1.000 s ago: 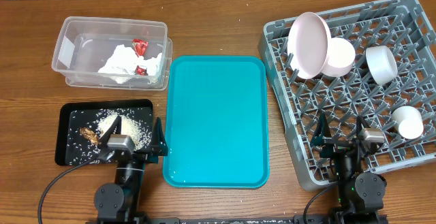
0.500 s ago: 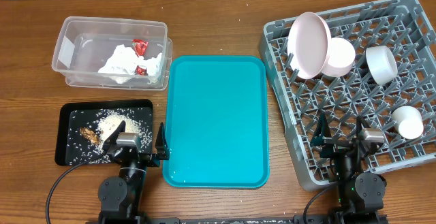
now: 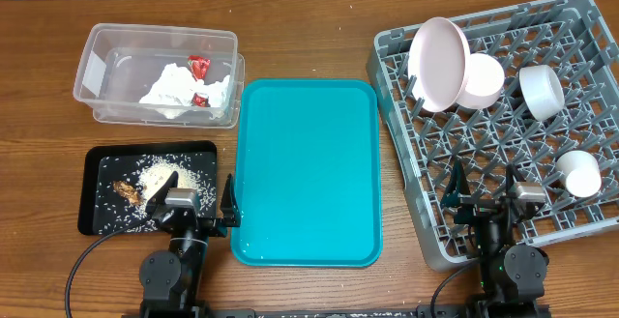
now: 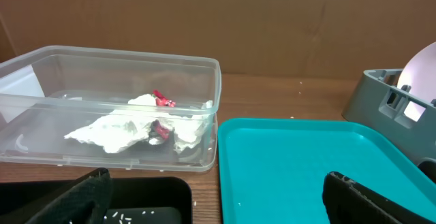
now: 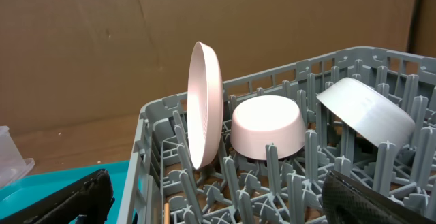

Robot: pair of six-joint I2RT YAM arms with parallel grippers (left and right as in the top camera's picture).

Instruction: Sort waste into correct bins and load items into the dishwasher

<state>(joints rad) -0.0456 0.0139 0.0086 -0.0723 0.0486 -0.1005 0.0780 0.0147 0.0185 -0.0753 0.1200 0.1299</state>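
Napkin (image 3: 179,90) and red wrapper (image 3: 199,66) lie in the clear tub (image 3: 160,31). Rice (image 3: 184,178) and brown scrap (image 3: 125,191) sit on the black tray (image 3: 97,163). Plate (image 3: 437,64), bowls (image 3: 481,79) and cup (image 3: 580,173) are in the grey rack (image 3: 435,154). Left gripper (image 3: 196,190) and right gripper (image 3: 483,181) gape wide, empty, above the wooden table (image 3: 309,18).

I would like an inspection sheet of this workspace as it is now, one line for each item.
Surface: wooden table, a few pale specks, too small to identify.
Job's things: napkin and red wrapper in the clear tub; rice and brown scrap on the black tray; plate, two bowls and cup in the grey rack.
Clutter: teal tray, nothing on it.
Grippers: left gripper and right gripper both open, holding nothing.
Cables: one black cable beside each arm base.
Surroundings: brown board behind the table, seen in wrist views.
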